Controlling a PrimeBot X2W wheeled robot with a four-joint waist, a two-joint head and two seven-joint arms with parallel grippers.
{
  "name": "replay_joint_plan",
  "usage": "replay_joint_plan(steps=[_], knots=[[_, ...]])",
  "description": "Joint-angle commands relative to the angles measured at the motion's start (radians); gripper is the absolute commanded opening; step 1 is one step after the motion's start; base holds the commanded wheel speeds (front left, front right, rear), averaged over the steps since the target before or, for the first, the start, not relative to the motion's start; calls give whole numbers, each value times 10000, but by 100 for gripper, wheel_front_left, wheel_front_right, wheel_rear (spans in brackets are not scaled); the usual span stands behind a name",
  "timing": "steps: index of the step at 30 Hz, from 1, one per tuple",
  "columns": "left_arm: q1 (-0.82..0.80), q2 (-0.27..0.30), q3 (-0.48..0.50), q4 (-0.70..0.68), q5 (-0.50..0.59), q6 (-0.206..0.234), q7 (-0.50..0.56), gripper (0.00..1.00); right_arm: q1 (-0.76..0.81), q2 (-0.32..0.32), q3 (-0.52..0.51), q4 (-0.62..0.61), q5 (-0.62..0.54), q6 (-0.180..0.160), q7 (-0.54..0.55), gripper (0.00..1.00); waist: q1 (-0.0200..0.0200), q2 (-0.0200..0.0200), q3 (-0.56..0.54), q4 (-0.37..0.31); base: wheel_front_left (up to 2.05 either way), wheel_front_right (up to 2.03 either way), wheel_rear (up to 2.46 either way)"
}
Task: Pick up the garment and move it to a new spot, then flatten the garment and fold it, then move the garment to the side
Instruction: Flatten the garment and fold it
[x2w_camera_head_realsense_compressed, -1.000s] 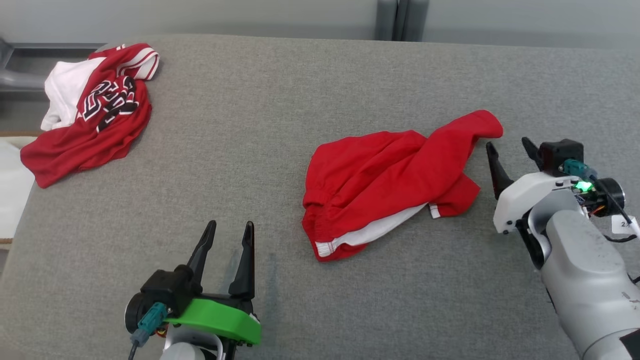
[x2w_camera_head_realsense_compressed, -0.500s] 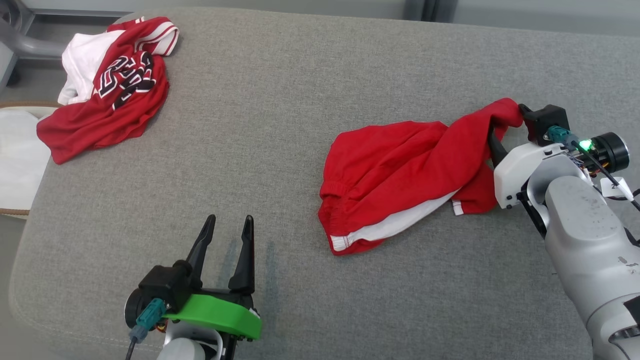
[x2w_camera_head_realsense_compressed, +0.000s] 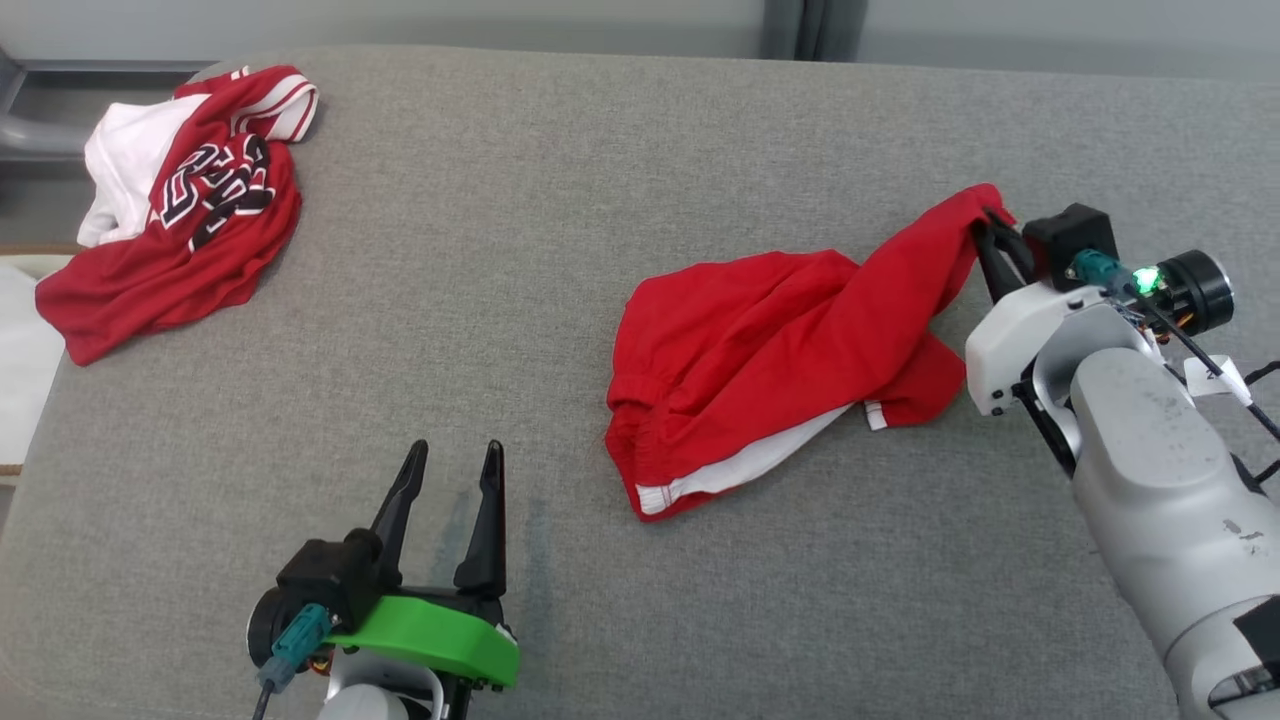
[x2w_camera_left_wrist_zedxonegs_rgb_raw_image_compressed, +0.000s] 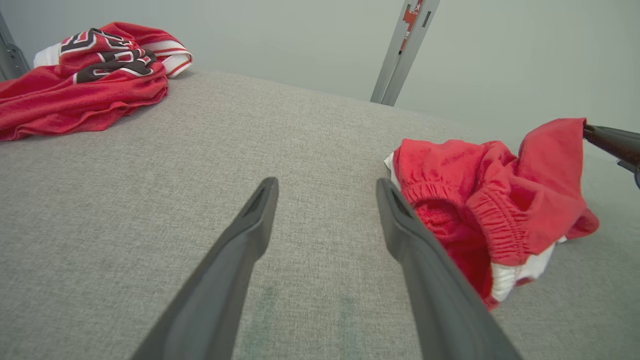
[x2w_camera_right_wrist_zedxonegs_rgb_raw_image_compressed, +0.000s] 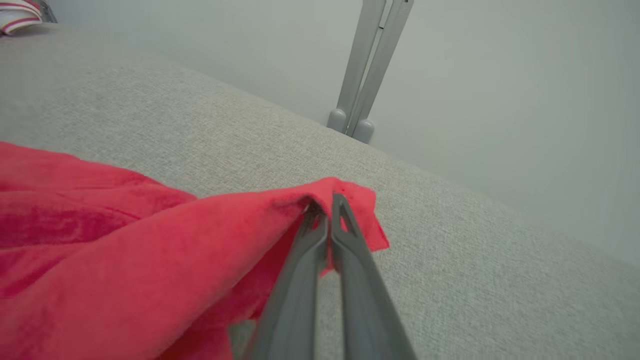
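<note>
The garment (x2w_camera_head_realsense_compressed: 770, 350) is a pair of red shorts with a white side stripe, crumpled right of centre on the grey table (x2w_camera_head_realsense_compressed: 560, 180). Its far right corner is lifted slightly. My right gripper (x2w_camera_head_realsense_compressed: 992, 228) is shut on that corner; the right wrist view has red cloth (x2w_camera_right_wrist_zedxonegs_rgb_raw_image_compressed: 165, 250) pinched between the closed fingers (x2w_camera_right_wrist_zedxonegs_rgb_raw_image_compressed: 325, 220). Low at the near left, my left gripper (x2w_camera_head_realsense_compressed: 452, 462) stands open with nothing between its fingers, well left of the shorts. In the left wrist view the shorts (x2w_camera_left_wrist_zedxonegs_rgb_raw_image_compressed: 500, 200) lie to the right of the open fingers (x2w_camera_left_wrist_zedxonegs_rgb_raw_image_compressed: 400, 215).
A second red and white jersey (x2w_camera_head_realsense_compressed: 180, 210) with dark lettering lies bunched at the table's far left corner, also seen as the jersey (x2w_camera_left_wrist_zedxonegs_rgb_raw_image_compressed: 85, 75) in the left wrist view. A grey upright post (x2w_camera_right_wrist_zedxonegs_rgb_raw_image_compressed: 365, 65) stands behind the table's far edge. White cloth (x2w_camera_head_realsense_compressed: 20, 370) lies beyond the left edge.
My right gripper moved forward to the shorts' far right corner and closed on it, lifting that corner a little. The head camera shifted. The left gripper stayed put.
</note>
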Motion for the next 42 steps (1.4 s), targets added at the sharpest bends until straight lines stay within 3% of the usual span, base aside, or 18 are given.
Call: replay_joint_plan(steps=[1, 6, 9, 17, 21, 25, 30, 42], knots=[[161, 16, 37, 14, 15, 35, -8, 100, 391, -76, 138, -241, 145, -14, -40, 0, 0, 0, -330, -332, 0, 0, 0], [462, 18, 221, -32, 62, 74, -8, 100, 1586, -286, 938, -1732, 952, -14, 114, 0, 0, 0, -872, -1049, 0, 0, 0], [604, 18, 323, -105, 47, 92, -8, 100, 2490, -707, 1476, -2981, 1396, -14, 782, 0, 0, 0, -1111, -1472, 0, 0, 0], [804, 21, 606, -285, 4, 157, -8, 100, 5207, -1748, 2107, -8228, 3365, -14, 3906, 0, 0, 0, -1506, -2396, 0, 0, 0], [764, 22, 693, -338, -14, 152, -8, 100, 5816, -2155, 1812, -10939, 4090, -14, 5304, 0, 0, 0, -1593, -2502, 0, 0, 0], [640, 24, 759, -471, -26, 161, -8, 100, 5999, -2150, 1303, -12357, 4344, -14, 6461, 0, 0, 0, -1540, -2282, 0, 0, 0], [440, 24, 813, -552, -31, 152, -8, 100, 5641, -1997, 1101, -11986, 4310, -13, 7278, 0, 0, 0, -1250, -1717, 0, 0, 0], [-29, 21, 624, -643, -163, 65, -8, 100, 3092, -1574, 1239, -7566, 4488, -14, 7124, 0, 0, 0, -393, -157, 0, 0, 0]])
